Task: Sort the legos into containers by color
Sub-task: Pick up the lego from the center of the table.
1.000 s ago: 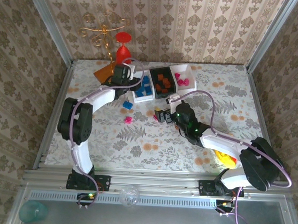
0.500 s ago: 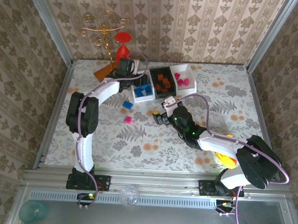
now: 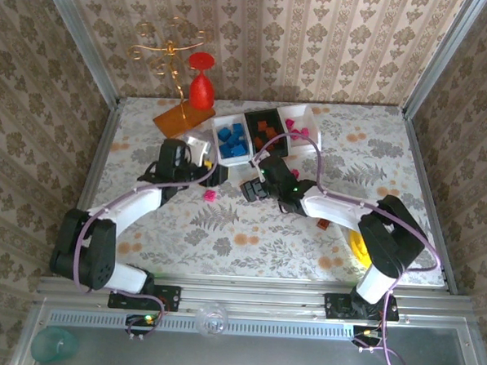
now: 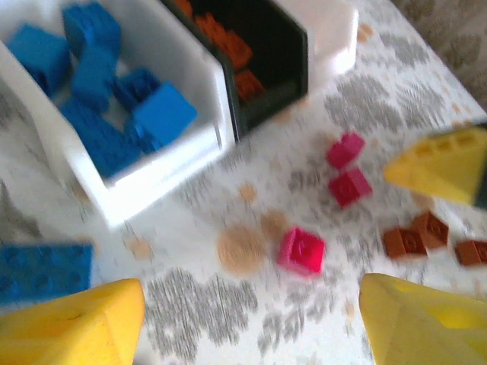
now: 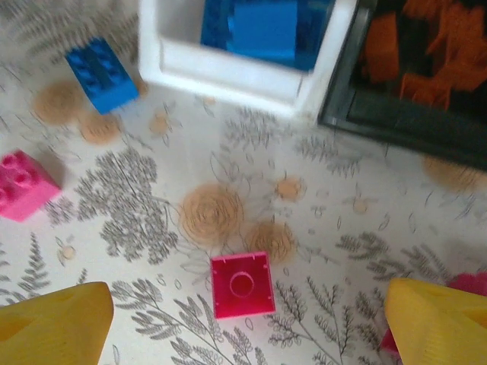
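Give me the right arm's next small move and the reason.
Probably lower the right gripper straight down and close on the pink brick. The jaws stand open, and the brick lies loose on the table, roughly centred between the yellow fingers, with nothing touching it.

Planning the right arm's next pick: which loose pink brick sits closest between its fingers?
The pink brick showing one central ring, centred between the right gripper's yellow fingers. The studded pink brick lies off to the left.
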`<state>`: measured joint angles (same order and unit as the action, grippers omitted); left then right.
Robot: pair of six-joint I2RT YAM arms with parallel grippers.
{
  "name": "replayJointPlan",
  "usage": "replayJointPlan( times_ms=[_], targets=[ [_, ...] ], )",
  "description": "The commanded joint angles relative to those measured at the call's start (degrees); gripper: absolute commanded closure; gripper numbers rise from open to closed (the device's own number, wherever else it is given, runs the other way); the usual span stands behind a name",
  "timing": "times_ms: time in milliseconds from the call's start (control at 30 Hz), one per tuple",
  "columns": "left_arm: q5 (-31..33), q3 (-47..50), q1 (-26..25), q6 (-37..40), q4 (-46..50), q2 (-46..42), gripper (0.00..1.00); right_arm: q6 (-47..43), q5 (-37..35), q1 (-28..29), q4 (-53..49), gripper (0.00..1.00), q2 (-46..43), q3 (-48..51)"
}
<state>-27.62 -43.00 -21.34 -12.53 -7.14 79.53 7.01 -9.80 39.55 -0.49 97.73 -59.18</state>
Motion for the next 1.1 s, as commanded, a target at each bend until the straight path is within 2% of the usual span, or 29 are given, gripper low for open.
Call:
replayJointPlan(
  times_ms=[0,100,267,633,767,867,1067],
  targets=[
    [-5.4,4.2,-0.1,5.0,-3.7,-4.0,0.24,3.6,4.8,-1.2,-8.3,0.08,3.6,-3.5],
    [-6.8,6.4,-0.4,8.3,-2.8,-5.7,0.23,3.9,6.4,-1.3,-11.3,0.1,7.2,-6.4],
    [-7.7,8.2,-1.1,9.4,-4.5,-8.0,0.23,3.2,6.5,-1.3,-14.5,0.14,12.6,-11.3],
    [-5.4,9.5,-0.9,9.9,-4.9,-10.5,0.23,2.2,5.2,-1.4,-15.7,0.47,18.5,-16.4],
    [-5.8,9.7,-0.9,9.4,-5.7,-10.5,0.23,1.8,5.7,-1.4,-15.4,0.6,17.0,-15.8],
    [-6.8,9.7,-1.0,8.9,-6.5,-10.4,0.23,1.8,6.3,-1.6,-14.6,0.67,13.5,-14.4],
    [-6.9,10.1,-1.6,6.8,-9.3,-10.8,0.22,3.9,9.8,-6.9,-11.8,0.68,3.4,-11.0]
  ],
)
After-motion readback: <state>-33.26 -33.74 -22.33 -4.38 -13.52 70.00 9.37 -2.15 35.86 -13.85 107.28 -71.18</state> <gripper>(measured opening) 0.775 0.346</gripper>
